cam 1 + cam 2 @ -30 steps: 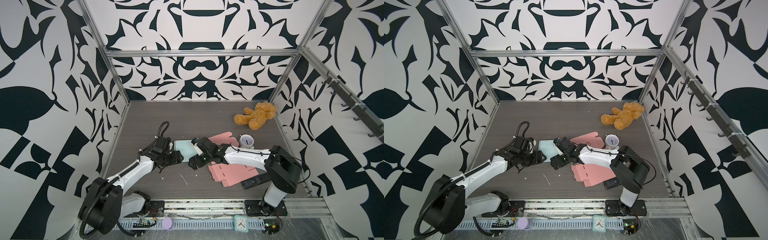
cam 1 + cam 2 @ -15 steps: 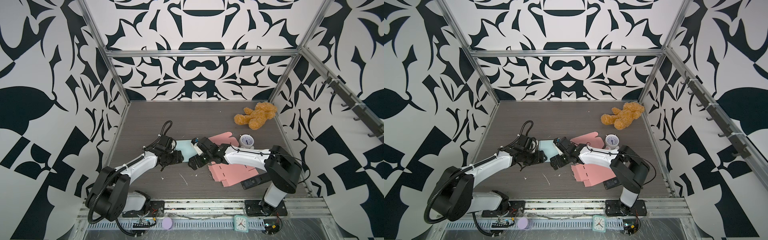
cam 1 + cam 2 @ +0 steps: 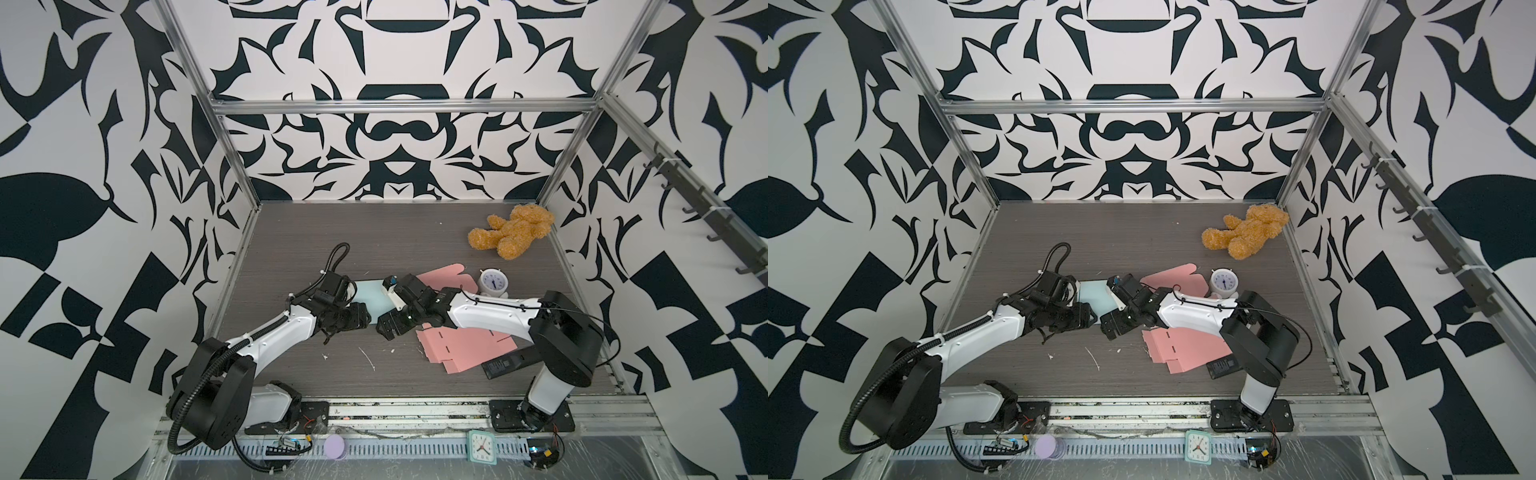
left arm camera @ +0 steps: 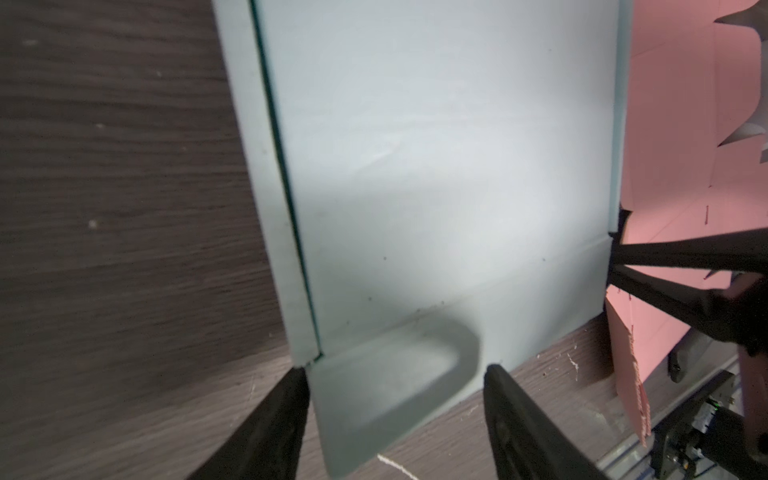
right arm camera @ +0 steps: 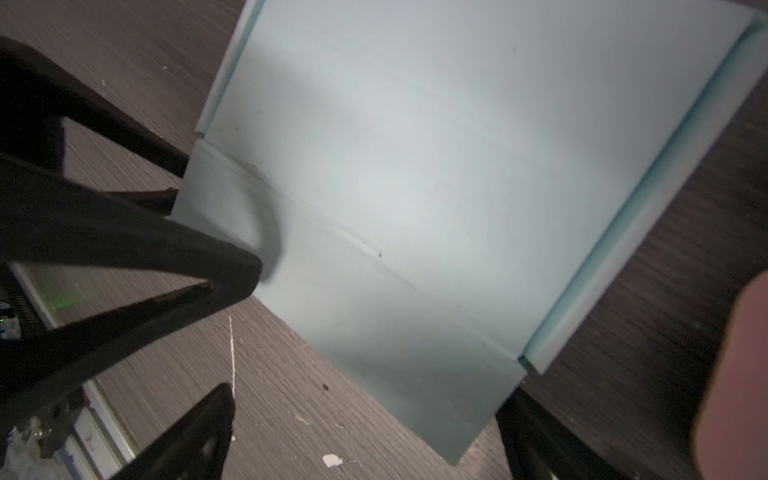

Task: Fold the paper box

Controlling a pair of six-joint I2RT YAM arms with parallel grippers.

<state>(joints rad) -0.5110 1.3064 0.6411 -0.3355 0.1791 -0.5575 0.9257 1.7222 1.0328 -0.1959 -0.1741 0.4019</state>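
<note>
1. The left gripper [image 4: 395, 372] reaches in low over the desk [image 3: 332, 232]. Its jaws are released and spread, with one tip at each side of the tab on the near edge of the box [image 4: 436, 166].
2. The box is a pale blue sheet lying flat at mid-desk between the two grippers, with narrow strips folded along two sides.
3. The right gripper [image 5: 361, 399] comes in from the opposite side. Its jaws are released and wide, straddling a corner of the box.
4. Pink sheets [image 3: 461, 349] lie flat under the right arm, with a black remote [image 3: 505, 365] just beside them.
5. A small clock [image 3: 493, 283] stands near the farther pink sheet, and a teddy bear [image 3: 513, 230] lies in the far right corner.
</note>
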